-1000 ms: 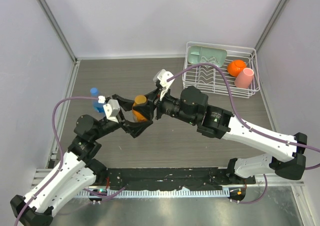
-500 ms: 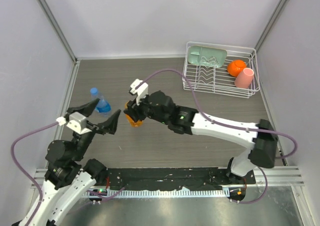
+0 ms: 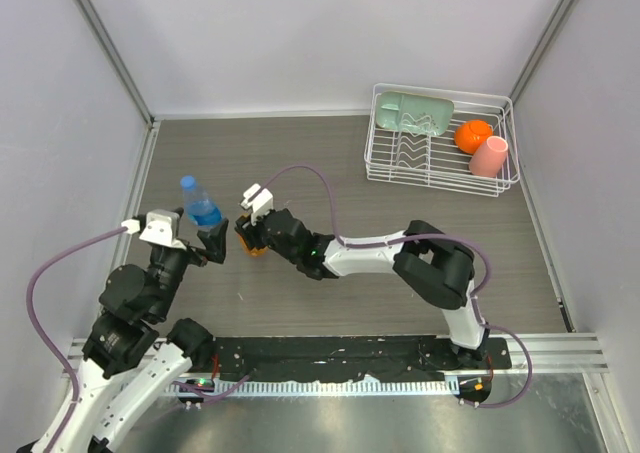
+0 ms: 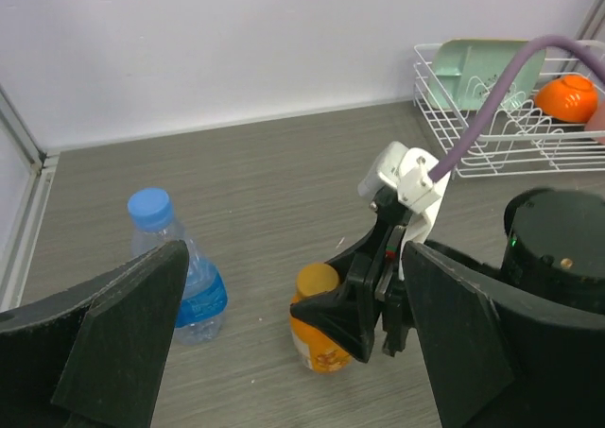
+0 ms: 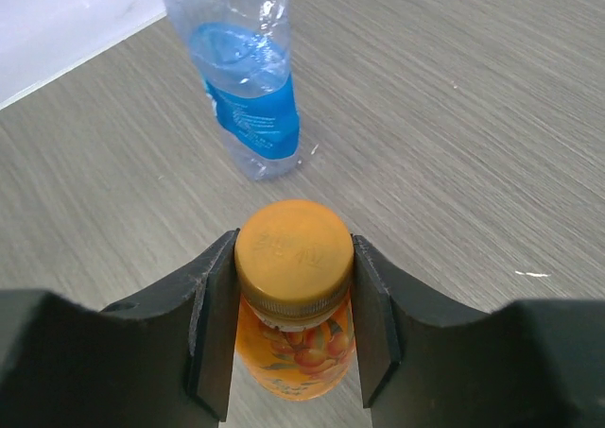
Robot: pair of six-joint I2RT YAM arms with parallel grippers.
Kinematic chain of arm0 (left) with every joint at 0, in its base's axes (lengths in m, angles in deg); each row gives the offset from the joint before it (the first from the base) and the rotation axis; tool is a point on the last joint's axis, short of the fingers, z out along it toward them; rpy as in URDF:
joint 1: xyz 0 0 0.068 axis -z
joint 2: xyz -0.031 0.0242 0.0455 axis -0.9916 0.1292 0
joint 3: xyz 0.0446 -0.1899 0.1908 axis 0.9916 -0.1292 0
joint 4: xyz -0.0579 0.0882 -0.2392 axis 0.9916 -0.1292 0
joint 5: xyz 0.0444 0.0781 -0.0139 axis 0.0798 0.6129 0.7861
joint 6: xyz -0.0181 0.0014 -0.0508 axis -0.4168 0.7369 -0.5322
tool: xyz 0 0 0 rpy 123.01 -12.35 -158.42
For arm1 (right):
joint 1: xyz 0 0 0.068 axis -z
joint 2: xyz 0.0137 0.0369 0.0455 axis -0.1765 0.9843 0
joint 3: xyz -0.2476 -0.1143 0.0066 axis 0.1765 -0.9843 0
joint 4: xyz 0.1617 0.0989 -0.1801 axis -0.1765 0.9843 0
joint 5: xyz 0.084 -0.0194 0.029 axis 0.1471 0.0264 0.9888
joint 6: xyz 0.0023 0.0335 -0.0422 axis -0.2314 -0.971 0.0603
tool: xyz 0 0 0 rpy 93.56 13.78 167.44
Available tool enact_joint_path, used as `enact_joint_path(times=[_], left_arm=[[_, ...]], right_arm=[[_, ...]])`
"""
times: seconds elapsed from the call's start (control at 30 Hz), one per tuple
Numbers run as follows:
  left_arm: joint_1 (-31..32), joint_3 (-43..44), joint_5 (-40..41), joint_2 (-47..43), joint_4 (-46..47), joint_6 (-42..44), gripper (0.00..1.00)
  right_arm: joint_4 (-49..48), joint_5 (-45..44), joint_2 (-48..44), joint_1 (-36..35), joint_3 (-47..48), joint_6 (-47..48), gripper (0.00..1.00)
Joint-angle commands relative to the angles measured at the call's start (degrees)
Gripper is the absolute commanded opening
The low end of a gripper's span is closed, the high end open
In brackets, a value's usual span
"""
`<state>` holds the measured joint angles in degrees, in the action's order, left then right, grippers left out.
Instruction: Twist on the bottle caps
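Grey wood-grain tabletop (image 3: 480, 223), matte, grain running left to right. Plain pale back wall (image 3: 320, 43), with a left side panel (image 3: 50, 173) and a right side panel (image 3: 600, 123) in the same tone. An aluminium post (image 3: 110, 48) rises at each back corner. Near edge: black strip (image 3: 330, 353), then brushed metal sheet (image 3: 350, 423). Light even and diffuse, shadows soft.

My top view looks down on the whole tabletop (image 3: 290, 153) from high behind its near edge. Both wrist views sit low and close, sharing the orange bottle (image 5: 293, 352) and clear bottle (image 4: 184, 286).
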<state>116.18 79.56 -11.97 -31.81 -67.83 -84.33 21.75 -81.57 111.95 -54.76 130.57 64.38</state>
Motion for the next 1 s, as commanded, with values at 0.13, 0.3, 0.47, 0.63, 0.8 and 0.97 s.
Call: enact_joint_path(times=[0.13,0.3,0.47,0.63,0.8,0.97], left_arm=[[-0.3,5.7,2.7,3.6,-1.9,-4.8,1.00],[-0.4,5.8,1.5,4.2,-2.2,-5.5,1.00],[-0.3,6.6,0.5,5.5,-2.7,-5.6,1.00],[-0.4,6.5,0.1,6.8,-2.1,-5.4,1.00],[-0.4,7.8,-0.4,10.4,-1.5,-5.2,1.00],[-0.4,10.3,-1.4,14.1,-0.7,-5.4,1.00]], right_arm=[[-22.7,-10.2,4.7,-1.6,-4.0,3.8,0.01],[-28.4,-14.3,7.8,-3.4,-6.2,7.3,0.04],[-26.4,-15.5,9.0,-4.1,-6.2,6.8,0.21],[-21.9,-15.7,6.6,-4.4,-6.5,5.5,0.51],[-18.8,-14.9,1.6,-4.4,-8.3,5.6,0.77],[-14.1,-13.8,-4.7,-4.8,-7.6,5.7,0.91]])
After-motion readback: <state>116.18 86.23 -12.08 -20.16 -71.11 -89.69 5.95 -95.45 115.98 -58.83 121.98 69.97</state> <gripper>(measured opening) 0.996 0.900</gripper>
